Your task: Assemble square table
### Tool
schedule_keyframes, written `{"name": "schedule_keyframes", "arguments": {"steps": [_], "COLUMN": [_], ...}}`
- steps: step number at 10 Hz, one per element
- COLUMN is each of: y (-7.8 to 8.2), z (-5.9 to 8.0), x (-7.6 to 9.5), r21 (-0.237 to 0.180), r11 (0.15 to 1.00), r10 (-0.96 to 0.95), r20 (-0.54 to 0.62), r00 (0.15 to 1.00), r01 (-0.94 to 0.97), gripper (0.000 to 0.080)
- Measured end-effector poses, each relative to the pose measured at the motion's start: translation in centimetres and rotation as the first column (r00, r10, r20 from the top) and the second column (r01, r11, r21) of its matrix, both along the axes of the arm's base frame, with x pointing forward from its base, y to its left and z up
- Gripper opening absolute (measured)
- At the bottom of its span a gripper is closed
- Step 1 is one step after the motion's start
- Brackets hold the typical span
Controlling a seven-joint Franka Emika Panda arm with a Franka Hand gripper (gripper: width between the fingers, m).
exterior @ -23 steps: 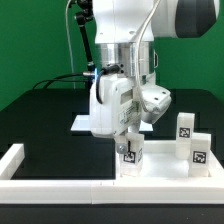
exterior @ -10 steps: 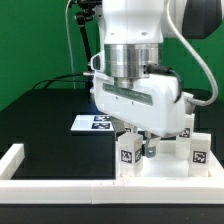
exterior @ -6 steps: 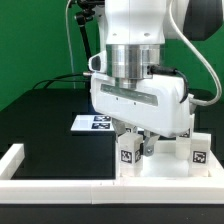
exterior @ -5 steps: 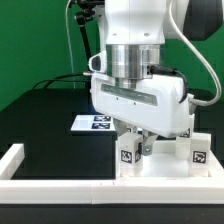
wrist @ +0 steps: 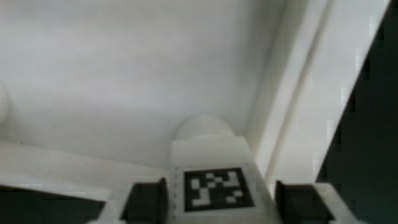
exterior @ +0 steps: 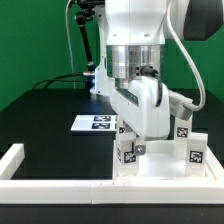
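The gripper (exterior: 133,147) reaches down from the arm's broad white wrist and closes on a short white table leg (exterior: 127,152), whose black-and-white tag faces the exterior camera; in the wrist view the two dark fingertips (wrist: 139,200) sit tight against either side of the same tagged leg (wrist: 214,165), so the jaws are clamped on it and the leg stands upright between them. The leg's lower end is right at the white surface of the square tabletop (exterior: 160,170), near that top's left end in the exterior view — whether it touches or hangs just clear cannot be told. The tabletop lies just behind the long white low wall (exterior: 110,187) that runs across the near edge of the black work surface (exterior: 45,115). Two more tagged legs stand upright on the tabletop's right side in the exterior view: one near the front (exterior: 197,150) and one farther back (exterior: 183,128), partly hidden by the arm. Farther back and to the left of the gripper, the marker board (exterior: 95,122) lies flat on the black surface, well apart from the tabletop.
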State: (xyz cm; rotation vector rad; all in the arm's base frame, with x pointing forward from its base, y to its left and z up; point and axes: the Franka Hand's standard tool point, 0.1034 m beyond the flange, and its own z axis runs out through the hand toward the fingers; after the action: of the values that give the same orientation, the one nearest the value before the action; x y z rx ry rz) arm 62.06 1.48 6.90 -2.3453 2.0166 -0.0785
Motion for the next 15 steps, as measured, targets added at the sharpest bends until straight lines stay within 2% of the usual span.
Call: {"name": "schedule_keyframes", "arguments": {"steps": [2, 3, 5, 7, 10, 13, 14, 15], "y": [-0.3, -0.1, 0.2, 0.4, 0.6, 0.6, 0.7, 0.7], "z": [0.0, 0.0, 0.1, 0.0, -0.1, -0.1, -0.1, -0.1], "x": [0.5, 0.8, 1.0, 1.2, 1.5, 1.4, 1.4, 1.3], "r21": [0.016, 0.031, 0.063, 0.088, 0.13, 0.126, 0.125, 0.112], "r11": [0.987, 0.955, 0.855, 0.721, 0.667, 0.722, 0.725, 0.821], "r10": [-0.159, -0.294, -0.514, -0.689, -0.739, -0.685, -0.683, -0.564], "r20": [-0.01, -0.006, -0.021, -0.019, -0.013, -0.003, -0.003, 0.007], "r00": [0.987, 0.956, 0.858, 0.725, 0.674, 0.728, 0.731, 0.825], "r01": [0.159, 0.294, 0.514, 0.687, 0.734, 0.68, 0.678, 0.56], "gripper": [0.0287, 0.0287, 0.0287, 0.0287, 0.0287, 0.0288, 0.0489, 0.0596]}}
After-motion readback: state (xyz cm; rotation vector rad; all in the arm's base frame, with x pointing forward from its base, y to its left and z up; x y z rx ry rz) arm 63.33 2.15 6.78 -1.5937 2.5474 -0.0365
